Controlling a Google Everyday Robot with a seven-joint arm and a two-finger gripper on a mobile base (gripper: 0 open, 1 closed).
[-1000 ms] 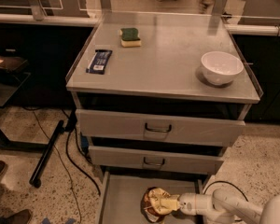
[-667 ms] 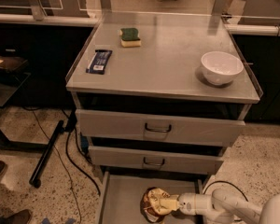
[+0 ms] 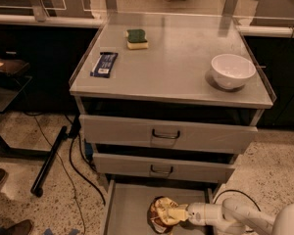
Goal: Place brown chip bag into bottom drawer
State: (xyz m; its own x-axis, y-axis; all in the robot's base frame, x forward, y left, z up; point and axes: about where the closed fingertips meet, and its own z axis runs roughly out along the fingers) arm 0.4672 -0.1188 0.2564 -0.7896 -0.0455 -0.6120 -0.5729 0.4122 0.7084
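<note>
Camera view, read left to right. Far above and left of the gripper [image 3: 177, 213]: a dark blue wrapper bar [image 3: 104, 64] and a green-and-yellow sponge [image 3: 136, 38], both on the cabinet top [image 3: 176, 67]. Straight above it, two handled drawer fronts [image 3: 166, 133], both closed. Up and to the right, a white bowl [image 3: 232, 70] near the top's right edge. Down at floor level, just left of the gripper and touching it: the brown chip bag [image 3: 160, 214], crumpled, inside the pulled-out bottom drawer [image 3: 126, 204] and seemingly low over or on its tray floor; cannot tell which. Gripper itself opening at the bag's right side, releasing it, with the white arm [image 3: 235, 215] trailing off to the lower right. By the look of it, nearly finished: bag carried in and already within the drawer walls. Left to do: finish letting go of the bag, then draw the arm out clear of the drawer. Compared with the frame a second ago, practically no change except the gripper opening: bag, gripper and arm in the same spot, drawer equally far out, nothing shifted on top.
</note>
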